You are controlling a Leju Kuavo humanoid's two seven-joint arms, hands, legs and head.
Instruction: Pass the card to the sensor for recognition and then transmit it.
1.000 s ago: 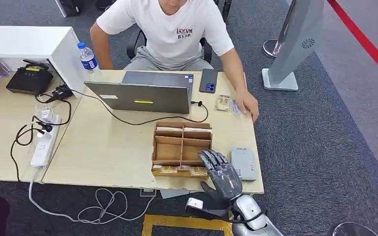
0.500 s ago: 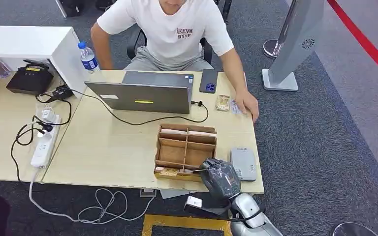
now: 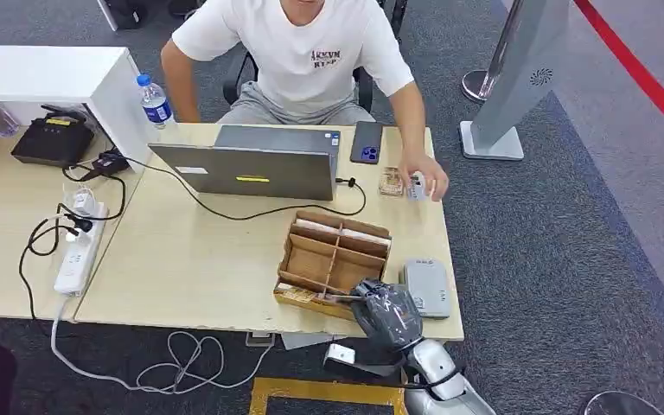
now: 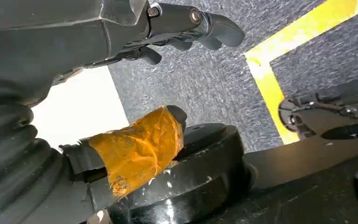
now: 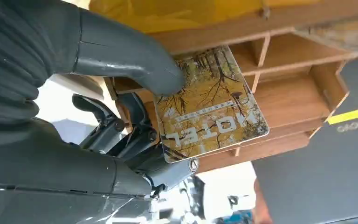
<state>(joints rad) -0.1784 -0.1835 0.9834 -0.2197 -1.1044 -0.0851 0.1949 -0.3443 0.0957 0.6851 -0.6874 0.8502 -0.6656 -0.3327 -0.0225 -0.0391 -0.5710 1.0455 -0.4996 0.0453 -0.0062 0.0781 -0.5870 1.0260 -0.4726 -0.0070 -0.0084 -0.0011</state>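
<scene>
In the right wrist view a yellow "HOTEL" card (image 5: 209,105) is pinched between my right hand's (image 5: 51,116) thumb (image 5: 130,51) and the fingers under it, just over the wooden divided box (image 5: 284,88). From the head view my right hand (image 3: 386,313) sits curled at the box's (image 3: 333,259) near right corner. The grey card sensor (image 3: 426,286) lies flat on the table right beside that hand. My left hand (image 4: 182,28) hangs over the carpet and holds nothing; its orange-taped thumb (image 4: 140,149) stands apart from the fingers.
A person sits across the table, one hand (image 3: 422,183) lifting a small card near other cards (image 3: 390,181) and a phone (image 3: 366,142). A laptop (image 3: 246,171) with its cable stands behind the box. A power strip (image 3: 76,255) and a bottle (image 3: 153,101) are at the left.
My right hand curled shut at the box's near corner and took hold of a card. The box slid and turned askew. The person's hand lifted a card off the table.
</scene>
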